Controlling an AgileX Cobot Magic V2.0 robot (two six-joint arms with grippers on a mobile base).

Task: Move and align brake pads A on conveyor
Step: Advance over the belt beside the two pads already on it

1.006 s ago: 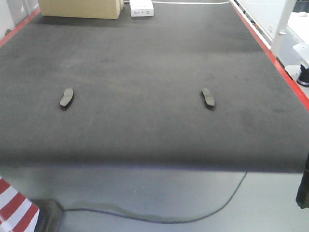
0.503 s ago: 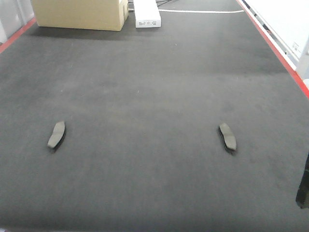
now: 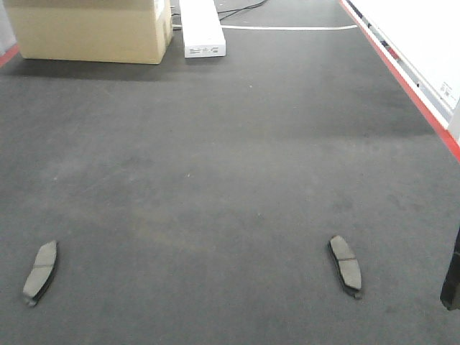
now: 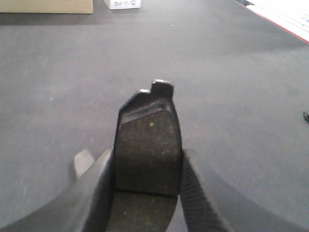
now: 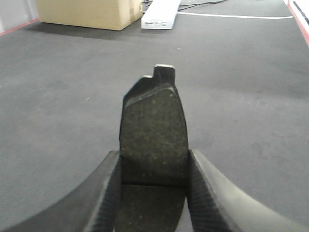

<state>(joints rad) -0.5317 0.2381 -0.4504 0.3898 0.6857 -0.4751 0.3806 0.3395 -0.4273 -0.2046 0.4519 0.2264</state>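
You are looking at the conveyor [image 3: 230, 180], a wide dark-grey felt-like belt with a red strip [image 3: 402, 75] running along its right edge. Two brake pads are lying flat on it, well apart: the left pad [image 3: 39, 270] near the left edge and the right pad [image 3: 346, 264] toward the right side, both near you, grey faces up, each with a centre groove showing. They are angling slightly toward each other at the far ends.

At the far end a cardboard box [image 3: 90, 30] is sitting on the left, with a white box [image 3: 201, 29] just beside it on the right.

Your left gripper [image 4: 147, 186] is clamping a third pad [image 4: 147, 145] between its fingers, the pad pointing away over the belt with its notched tip far. Your right gripper [image 5: 153, 188] is gripping a fourth pad [image 5: 153, 133] the same way, fingers pressing on both long edges. Both held pads are hanging above bare belt.
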